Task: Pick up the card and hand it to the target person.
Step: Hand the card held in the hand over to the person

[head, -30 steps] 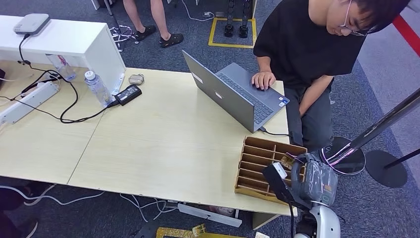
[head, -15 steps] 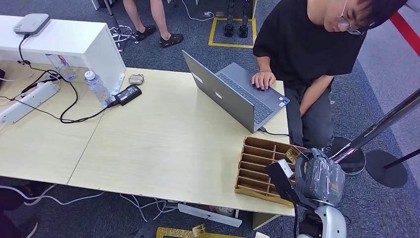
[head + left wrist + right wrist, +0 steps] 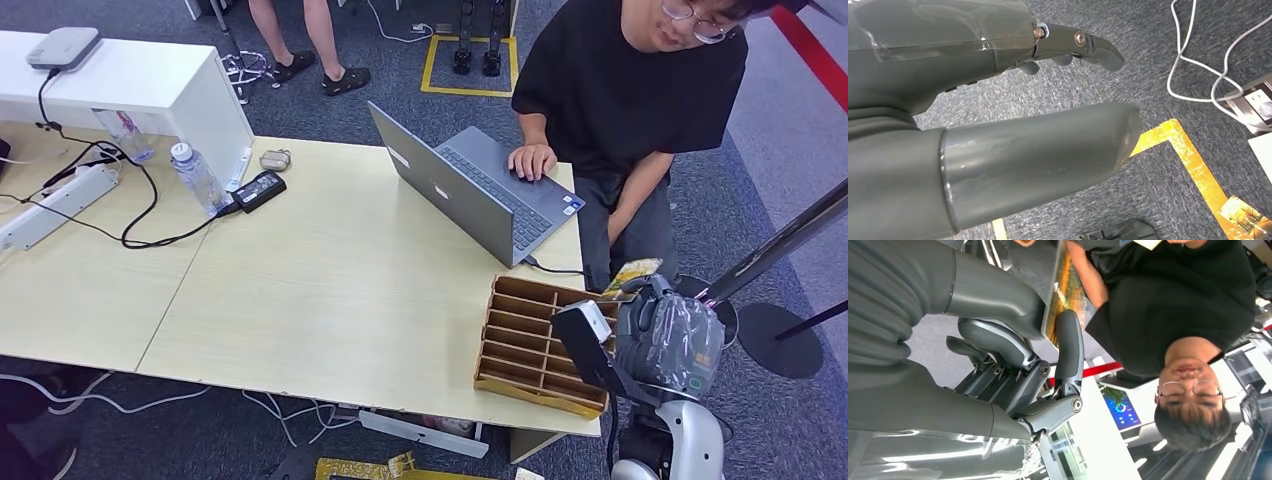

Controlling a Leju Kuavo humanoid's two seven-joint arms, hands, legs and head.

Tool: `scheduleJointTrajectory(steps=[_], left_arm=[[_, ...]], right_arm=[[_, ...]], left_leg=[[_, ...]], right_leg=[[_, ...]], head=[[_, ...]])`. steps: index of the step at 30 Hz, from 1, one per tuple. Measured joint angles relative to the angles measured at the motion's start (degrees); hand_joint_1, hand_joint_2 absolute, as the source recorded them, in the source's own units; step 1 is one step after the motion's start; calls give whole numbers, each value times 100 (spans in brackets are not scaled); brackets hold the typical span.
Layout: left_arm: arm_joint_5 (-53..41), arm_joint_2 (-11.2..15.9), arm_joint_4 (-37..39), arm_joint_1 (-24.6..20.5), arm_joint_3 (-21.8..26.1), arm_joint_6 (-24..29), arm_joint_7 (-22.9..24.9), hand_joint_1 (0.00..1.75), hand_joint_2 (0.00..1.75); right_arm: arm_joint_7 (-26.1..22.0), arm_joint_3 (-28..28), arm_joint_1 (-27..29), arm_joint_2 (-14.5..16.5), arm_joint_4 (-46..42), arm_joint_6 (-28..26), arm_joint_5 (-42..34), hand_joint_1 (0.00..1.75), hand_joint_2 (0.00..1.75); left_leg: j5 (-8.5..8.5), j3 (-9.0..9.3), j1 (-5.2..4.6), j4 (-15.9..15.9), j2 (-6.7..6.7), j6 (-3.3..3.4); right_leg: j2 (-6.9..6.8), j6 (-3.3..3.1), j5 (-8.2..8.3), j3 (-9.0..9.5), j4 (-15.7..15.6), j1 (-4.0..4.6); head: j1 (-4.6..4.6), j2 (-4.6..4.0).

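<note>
Right robot hand point(image 3: 668, 335) raised, pinching card point(image 3: 632, 271)

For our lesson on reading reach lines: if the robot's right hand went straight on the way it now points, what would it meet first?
Probably the seated person in the black T-shirt. The right hand, pinching the thin yellow-patterned card, points at that person's torso; depth is unclear.

Matt pale wood-grain table point(image 3: 330, 290); brown cardboard organizer point(image 3: 520, 345); glossy card point(image 3: 1060, 287); rough grey carpet point(image 3: 1128, 65).

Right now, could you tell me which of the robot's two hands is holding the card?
The right hand, raised beside the wooden organizer, pinches the card; the left hand hangs over carpet holding nothing.
</note>
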Motion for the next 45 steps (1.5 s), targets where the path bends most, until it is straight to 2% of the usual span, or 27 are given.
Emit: scheduleJointTrajectory(steps=[11,21,24,28,31,44,45], left_arm=[[-14,1,0,0,0,-1,-11,0,0],[-111,1,0,-1,-3,-50,-31,0,0],[-122,-1,0,-1,-3,-51,-35,0,0],[-162,-1,0,-1,-4,-56,-33,0,0],[-184,-2,0,-1,-4,-58,-27,0,0],[-208,-20,0,-5,-17,-63,5,0,0],[-209,-22,0,-5,-17,-64,7,0,0]], right_arm=[[75,1,-122,-66,-59,90,5,175,175],[254,-19,-715,-255,12,518,-14,175,175],[96,-71,-821,-257,135,327,-567,175,175],[-462,-248,-904,-240,443,-283,-1806,175,175],[-749,-396,-949,-203,708,-518,-2329,175,175],[-1075,-752,-1071,20,1646,-722,-2907,175,175],[-1081,-761,-1074,31,1711,-722,-2912,167,175]], left_leg=[[0,0,0,0,0,0],[0,-1,0,0,0,0],[0,-3,0,0,0,0],[0,-4,0,0,-1,0],[0,-4,-1,0,-1,0],[0,-4,-1,0,-1,0],[0,-5,-1,0,-1,0]], right_leg=[[0,0,0,0,0,0],[0,1,1,0,0,0],[-1,1,1,0,0,0],[-2,1,1,0,0,0],[-2,1,1,0,0,-1],[-2,1,1,-1,1,-1],[-2,1,1,-1,1,-1]], head=[[0,0],[0,0],[0,0],[0,0],[1,0],[0,0],[0,0]])
